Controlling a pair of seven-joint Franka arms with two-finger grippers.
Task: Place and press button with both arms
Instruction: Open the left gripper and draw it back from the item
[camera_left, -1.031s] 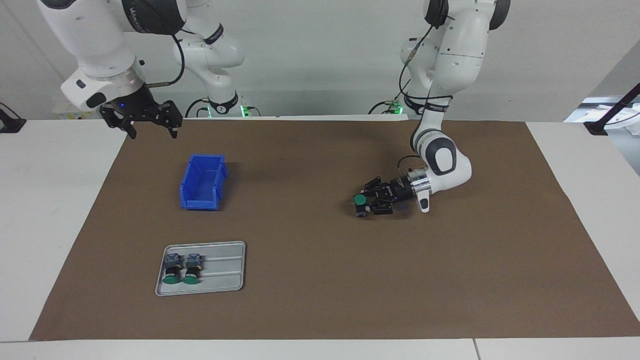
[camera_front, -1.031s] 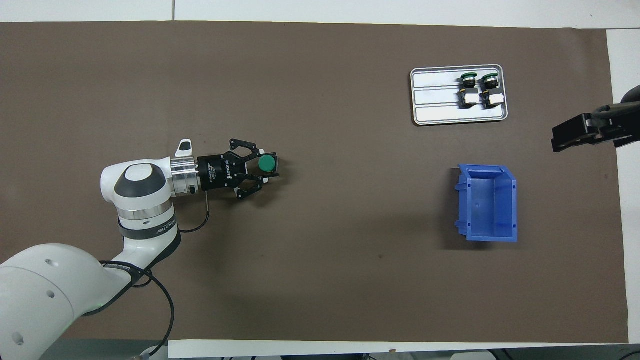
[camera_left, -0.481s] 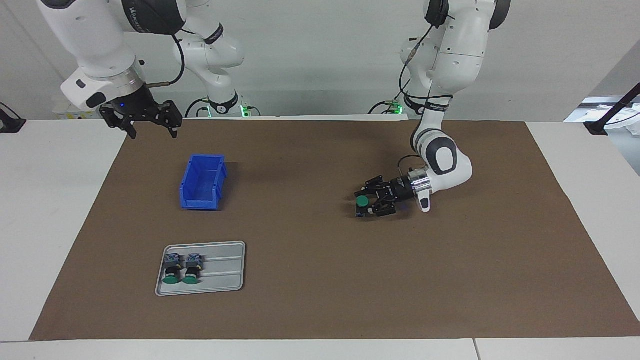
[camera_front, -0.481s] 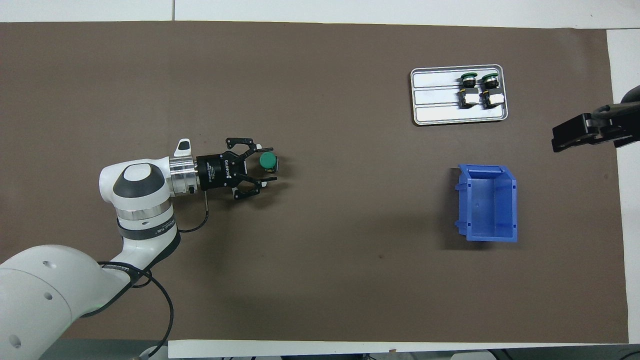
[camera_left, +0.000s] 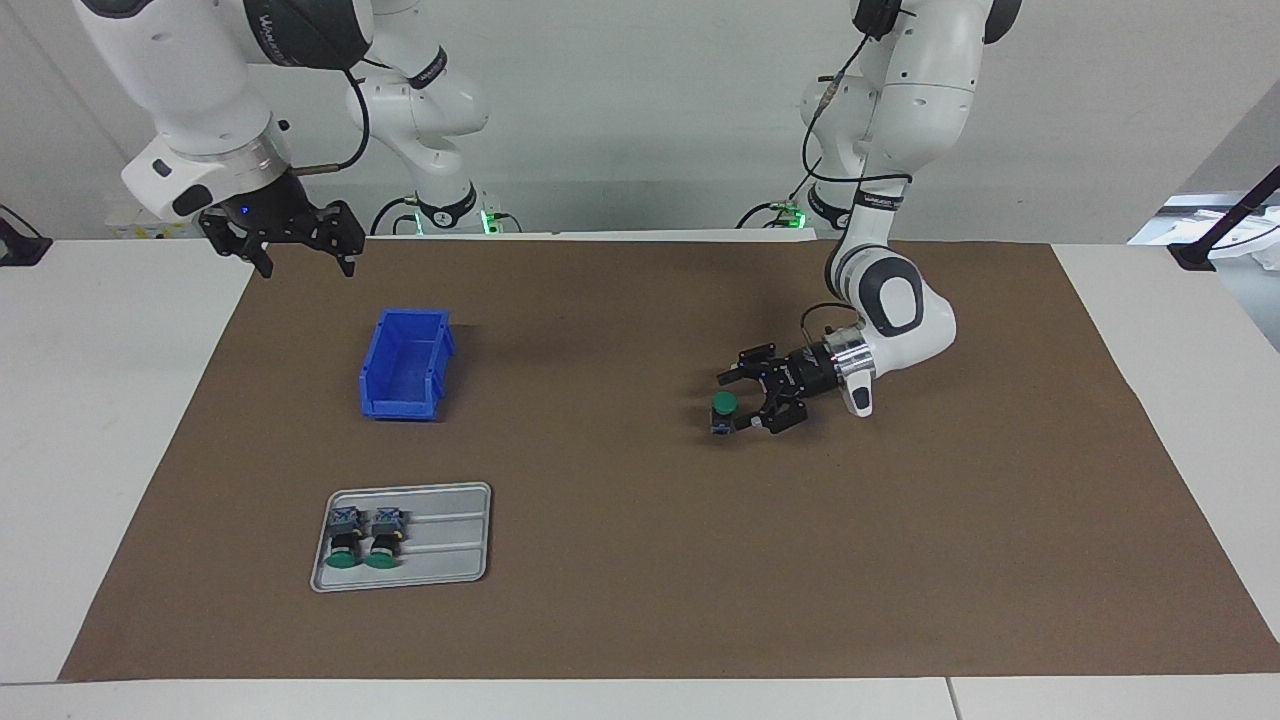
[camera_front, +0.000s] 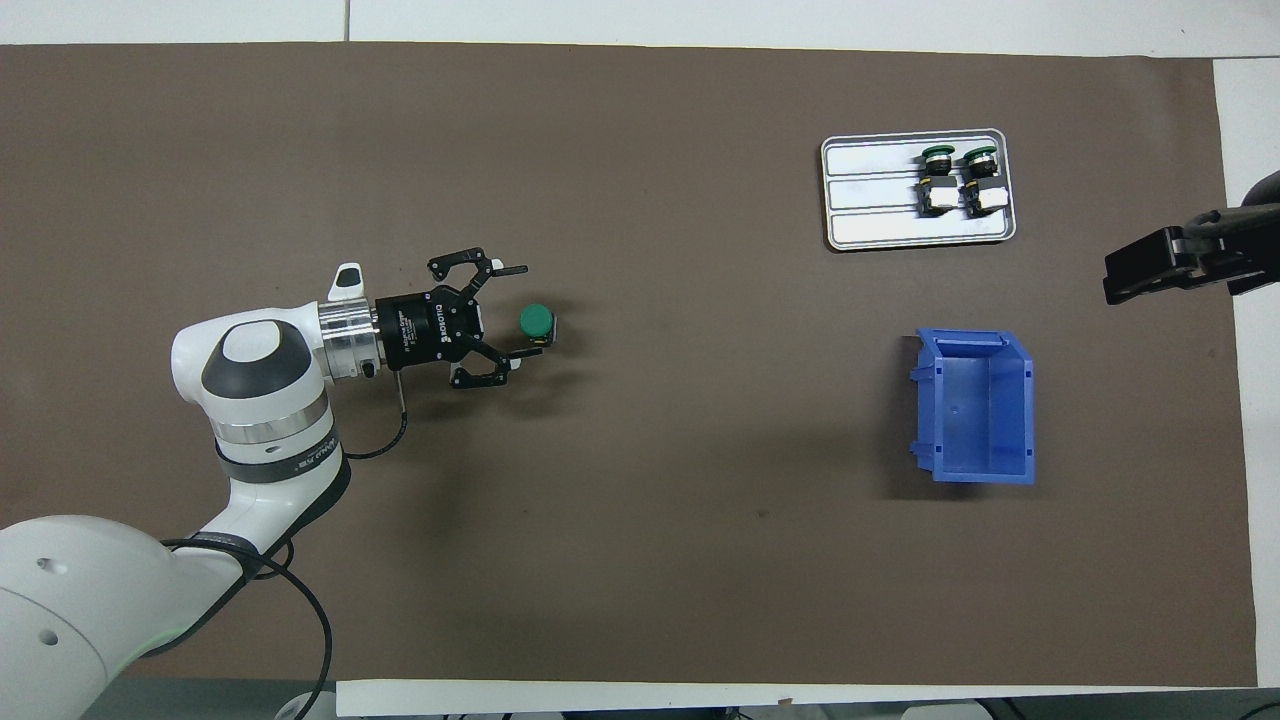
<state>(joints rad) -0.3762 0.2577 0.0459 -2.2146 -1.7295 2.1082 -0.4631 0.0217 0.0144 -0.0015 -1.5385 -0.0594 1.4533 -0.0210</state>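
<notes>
1. Button (camera_left: 723, 411) — green cap up, standing on the brown mat (camera_left: 640, 600) toward the left arm's end, well apart from the blue bin (camera_left: 405, 365). It stands free; nothing grips it.

2. Left gripper (camera_left: 745, 402) — low over the mat just beside the button, on the side away from the bin. Fingers spread wide, holding nothing; the button sits at the mouth of the open fingers, apparently untouched.

3. Right gripper (camera_left: 300, 255) — raised over the mat's edge near the bin, at the right arm's end. Fingers look spread and empty. This arm waits.

4. Tray (camera_left: 470, 575) — grey metal, farther from the robots than the bin; two spare buttons (camera_left: 365, 538) lie in it side by side on their sides.

5. Step in hand — judged: the placing looks done, the button set upright and released. Pressing is not yet done.

6. Next move — judged: the left gripper draws back, away from the button. The body is small and narrow-based, so an off-centre push could tip it; steadying the body with one gripper while the other presses would suit the two-arm task.

7. Writing — white lettering on the left gripper's body in the overhead view, apparently "ROBOTIQ"; lettering on the right arm's upper link in the facing view, not readable.
</notes>
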